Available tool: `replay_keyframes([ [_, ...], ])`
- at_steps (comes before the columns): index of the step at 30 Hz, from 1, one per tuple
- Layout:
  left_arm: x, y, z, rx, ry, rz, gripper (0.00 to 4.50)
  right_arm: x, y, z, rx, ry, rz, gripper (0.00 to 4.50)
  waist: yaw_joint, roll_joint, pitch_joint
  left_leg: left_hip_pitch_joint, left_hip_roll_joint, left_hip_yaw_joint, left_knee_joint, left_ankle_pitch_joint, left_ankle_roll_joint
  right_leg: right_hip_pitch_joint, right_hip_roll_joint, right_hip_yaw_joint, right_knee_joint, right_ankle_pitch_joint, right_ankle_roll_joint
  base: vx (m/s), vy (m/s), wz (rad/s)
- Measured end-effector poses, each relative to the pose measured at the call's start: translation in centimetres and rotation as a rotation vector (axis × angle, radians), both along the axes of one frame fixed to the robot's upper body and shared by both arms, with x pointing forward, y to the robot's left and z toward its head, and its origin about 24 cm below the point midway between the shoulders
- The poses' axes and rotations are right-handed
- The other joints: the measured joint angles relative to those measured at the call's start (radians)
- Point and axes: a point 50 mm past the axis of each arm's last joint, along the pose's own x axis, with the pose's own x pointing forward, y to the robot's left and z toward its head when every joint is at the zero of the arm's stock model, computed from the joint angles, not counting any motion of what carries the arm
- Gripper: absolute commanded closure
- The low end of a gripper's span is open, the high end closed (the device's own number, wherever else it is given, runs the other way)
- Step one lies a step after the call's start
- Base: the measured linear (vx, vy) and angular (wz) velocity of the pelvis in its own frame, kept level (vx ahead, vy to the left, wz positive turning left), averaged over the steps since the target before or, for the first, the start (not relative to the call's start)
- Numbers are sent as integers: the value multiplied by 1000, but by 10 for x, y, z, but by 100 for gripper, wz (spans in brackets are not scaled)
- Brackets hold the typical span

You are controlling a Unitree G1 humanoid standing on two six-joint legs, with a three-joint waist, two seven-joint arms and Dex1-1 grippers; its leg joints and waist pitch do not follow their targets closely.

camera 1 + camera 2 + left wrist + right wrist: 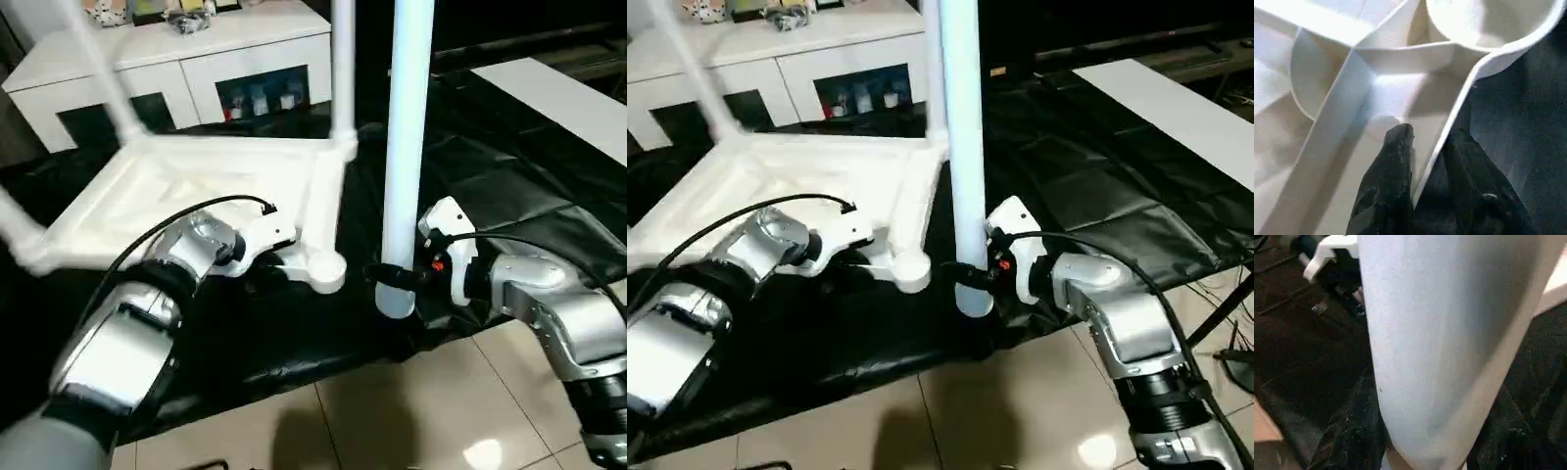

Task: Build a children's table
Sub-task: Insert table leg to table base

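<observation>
The children's table lies upside down on the black-covered work table: a white tabletop (186, 186) with a raised rim. Three white legs stand in its corner sockets, one of them at the far right corner (343, 69). The near right socket (328, 271) holds no leg. My left gripper (1430, 134) clasps the rim beside that socket, one finger (1396, 161) inside and the other outside. My right gripper (392, 277) is shut on the lower end of a fourth leg (404, 147), held upright just right of the open socket.
A white cabinet (176, 69) with dark glass doors stands behind the work table. A white board (558, 98) lies on the black cover at the far right. Tiled floor (392, 411) begins at the cover's near edge. Cables (1234, 343) trail at the right.
</observation>
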Motion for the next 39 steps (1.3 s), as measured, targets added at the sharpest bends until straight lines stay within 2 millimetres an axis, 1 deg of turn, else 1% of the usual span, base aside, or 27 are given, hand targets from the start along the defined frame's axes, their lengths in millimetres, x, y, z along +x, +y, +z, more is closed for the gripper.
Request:
replay_keyframes([
  [3,-7,0,-4,-49,2,37,373,4,0,0,4,-9,-24,267,-1,1,-1,1,0,0,-1,0,0,0,0,0,0,0,0,0,0,0],
  [5,-11,-1,-5,-72,-1,57,379,4,0,0,5,-10,-29,267,0,1,-1,1,0,0,-1,0,-1,0,0,0,0,0,0,0,0,0],
  [11,-25,-4,-7,-115,-8,135,402,6,1,-3,15,-2,-55,267,-3,2,-1,3,0,1,-1,-3,-5,1,0,1,0,0,0,0,0,0],
  [12,-29,-7,-9,-131,-13,164,402,7,1,-5,19,5,-73,267,-3,3,-2,3,0,1,-1,-3,-5,1,0,2,0,0,0,0,0,0],
  [15,-35,-14,-10,-157,-34,214,409,9,0,-11,20,20,-108,267,-2,4,-3,2,0,1,-1,-3,-6,0,0,2,0,0,0,0,0,0],
  [18,-35,-19,-10,-185,-54,251,413,10,0,-12,22,22,-125,267,-3,3,-2,2,0,1,-1,-3,-6,0,0,2,0,0,0,0,0,0],
  [21,-36,-22,-12,-225,-111,244,427,11,-1,-12,23,14,-133,267,-3,2,-2,0,0,1,-1,-3,-5,-2,0,1,-1,0,0,0,0,0],
  [26,-40,-25,-13,-254,-184,162,428,14,-3,-8,25,-11,-143,267,6,0,0,-6,0,0,-2,-3,-5,-7,0,-1,-2,0,0,0,0,0],
  [27,-41,-25,-13,-252,-192,149,390,15,-3,-8,26,-12,-144,267,9,-1,0,-7,0,0,-2,-1,-2,-7,0,-1,-2,0,0,0,0,0],
  [29,-41,-22,-12,-248,-189,127,380,15,-4,-8,26,-11,-144,267,13,-2,0,-7,0,0,-3,0,0,-8,0,-1,-2,0,0,0,0,0],
  [31,-41,-15,-11,-245,-182,116,356,14,-5,-8,22,-9,-139,267,22,-2,1,-7,0,0,-3,0,0,-8,0,-1,-2,0,0,0,0,0],
  [32,-41,-14,-10,-246,-187,105,356,14,-6,-8,20,-10,-140,267,26,-2,1,-7,0,0,-3,0,0,-8,0,-1,-2,0,0,0,0,0],
  [33,-41,-13,-10,-243,-199,93,345,15,-6,-7,20,-10,-139,267,29,-4,2,-7,0,0,-3,0,-1,-8,0,-1,-1,0,0,0,0,0],
  [34,-41,-10,-10,-238,-205,87,345,14,-6,-7,22,-10,-135,267,30,-5,2,-6,0,1,-3,0,-1,-8,0,0,-1,0,0,0,0,0],
  [38,-40,-4,-13,-227,-198,79,345,14,-7,-7,23,-7,-122,267,30,-11,3,-6,0,1,-3,-2,-6,-8,0,1,0,0,0,0,0,0],
  [39,-40,-4,-13,-225,-200,76,337,14,-7,-7,22,-7,-121,267,30,-13,2,-5,0,1,-3,-2,-6,-8,0,1,0,0,0,0,0,0],
])
